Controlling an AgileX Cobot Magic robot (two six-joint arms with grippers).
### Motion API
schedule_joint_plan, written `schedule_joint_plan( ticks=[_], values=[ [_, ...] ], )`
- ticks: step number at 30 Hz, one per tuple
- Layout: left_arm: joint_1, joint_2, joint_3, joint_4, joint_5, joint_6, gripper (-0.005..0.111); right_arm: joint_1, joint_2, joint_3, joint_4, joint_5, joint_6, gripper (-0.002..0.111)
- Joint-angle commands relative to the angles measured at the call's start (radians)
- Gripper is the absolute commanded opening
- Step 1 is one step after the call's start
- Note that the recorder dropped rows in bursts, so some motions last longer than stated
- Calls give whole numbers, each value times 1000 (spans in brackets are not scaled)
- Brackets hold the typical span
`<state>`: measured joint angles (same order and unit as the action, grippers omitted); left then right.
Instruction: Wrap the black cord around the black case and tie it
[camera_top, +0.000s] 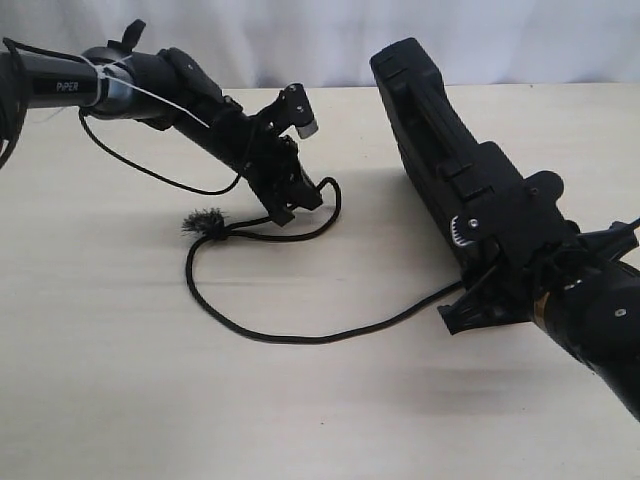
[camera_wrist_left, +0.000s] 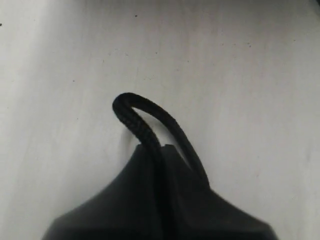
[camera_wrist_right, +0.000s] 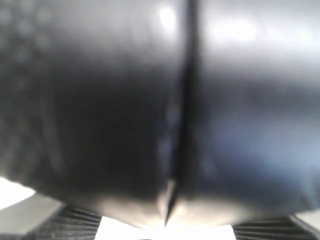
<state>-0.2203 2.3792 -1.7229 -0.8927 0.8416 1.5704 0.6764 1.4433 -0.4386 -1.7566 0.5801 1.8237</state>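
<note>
Left gripper (camera_top: 293, 208): clenched on the long thin braided black cord (camera_wrist_left: 134, 116), low over the pale wooden table (camera_top: 100, 390). A short loop pokes out past the fingertips. Frayed fuzzy knot (camera_top: 205, 221) lies on the table just beside this gripper. The rest of the cord trails in a wide curve towards the right gripper (camera_top: 487, 215). Right gripper: grasping the flat rectangular matte black plastic case (camera_top: 425, 110), held tilted, well apart from the left gripper.

Braided matte black cord (camera_wrist_left: 132, 119); black case (camera_top: 415, 100) of faintly glossy plastic.
</note>
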Motion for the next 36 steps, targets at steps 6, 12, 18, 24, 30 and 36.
schedule_joint_plan(
  ticks=[6,12,18,24,30,36],
  values=[
    [-1,-54,-4,47,-49,-12,57,0,8,10,12,-82,23,4],
    [-69,-189,58,738,116,-534,58,0,8,10,12,-82,23,4],
    [-101,-154,223,854,-147,-536,58,0,8,10,12,-91,23,4],
    [-101,-118,223,893,-67,-567,0,0,8,10,12,-109,23,4],
    [-105,-318,223,710,14,-342,0,0,8,10,12,-100,53,4],
    [-105,-454,223,433,230,-89,0,0,8,10,12,-81,53,4]
  ],
)
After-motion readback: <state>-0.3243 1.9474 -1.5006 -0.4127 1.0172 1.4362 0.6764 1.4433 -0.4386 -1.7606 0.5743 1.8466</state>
